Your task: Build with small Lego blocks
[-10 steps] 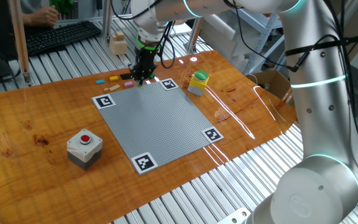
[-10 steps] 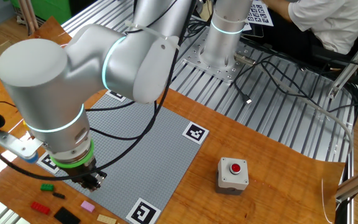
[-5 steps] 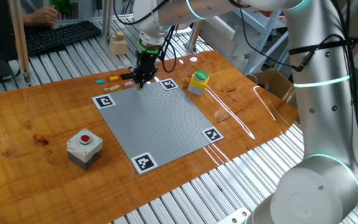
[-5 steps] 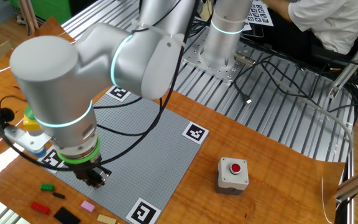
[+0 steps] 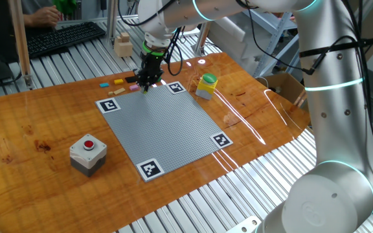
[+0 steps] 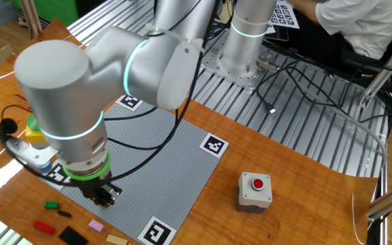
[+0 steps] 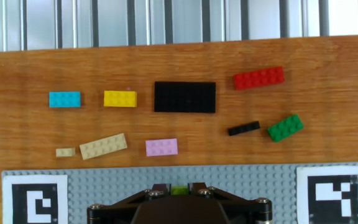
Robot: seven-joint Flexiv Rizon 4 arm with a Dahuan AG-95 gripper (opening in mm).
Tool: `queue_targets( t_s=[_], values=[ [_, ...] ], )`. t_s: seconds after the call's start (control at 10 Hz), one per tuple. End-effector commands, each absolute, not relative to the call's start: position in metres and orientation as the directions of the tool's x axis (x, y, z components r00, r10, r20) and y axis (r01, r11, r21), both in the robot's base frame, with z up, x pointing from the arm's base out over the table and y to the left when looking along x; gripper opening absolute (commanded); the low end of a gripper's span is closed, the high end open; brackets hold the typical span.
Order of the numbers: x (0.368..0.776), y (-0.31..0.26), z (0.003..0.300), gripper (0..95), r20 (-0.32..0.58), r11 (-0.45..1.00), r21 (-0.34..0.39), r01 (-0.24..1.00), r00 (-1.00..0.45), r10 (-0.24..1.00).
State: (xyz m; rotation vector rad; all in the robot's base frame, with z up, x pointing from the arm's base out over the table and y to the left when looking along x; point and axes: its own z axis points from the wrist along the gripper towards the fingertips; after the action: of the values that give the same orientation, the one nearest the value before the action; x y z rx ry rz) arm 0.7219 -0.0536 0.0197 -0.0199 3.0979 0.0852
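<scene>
On the wooden table (image 7: 328, 124), from left to right, lie loose blue (image 7: 64, 99), tan (image 7: 103, 145), yellow (image 7: 120, 98), pink (image 7: 161, 147), black (image 7: 184, 96), red (image 7: 259, 78) and green (image 7: 284, 127) bricks, beyond the grey studded plate (image 7: 241, 183), where the gripper (image 7: 179, 190) pinches a half-hidden yellow-green brick (image 7: 179, 190).

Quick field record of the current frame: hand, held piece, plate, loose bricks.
hand: hand low over the grey studded plate, near its edge by the loose bricks
held piece: yellow-green brick between the fingers
loose bricks on wood: cyan, yellow, black plate, red, green, pink, tan
</scene>
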Motion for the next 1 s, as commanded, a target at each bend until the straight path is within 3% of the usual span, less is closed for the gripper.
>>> queue_targets(
  t_s=[0.1, 1.0],
  values=[
    [0.7229, -0.0535, 0.0192, 0.0, -0.044, 0.998, 0.054, -0.015, -0.999, -0.013],
    [0.7229, -0.0516, 0.0133, 0.0, -0.059, 0.998, 0.056, -0.018, -0.998, -0.015]
  ],
)
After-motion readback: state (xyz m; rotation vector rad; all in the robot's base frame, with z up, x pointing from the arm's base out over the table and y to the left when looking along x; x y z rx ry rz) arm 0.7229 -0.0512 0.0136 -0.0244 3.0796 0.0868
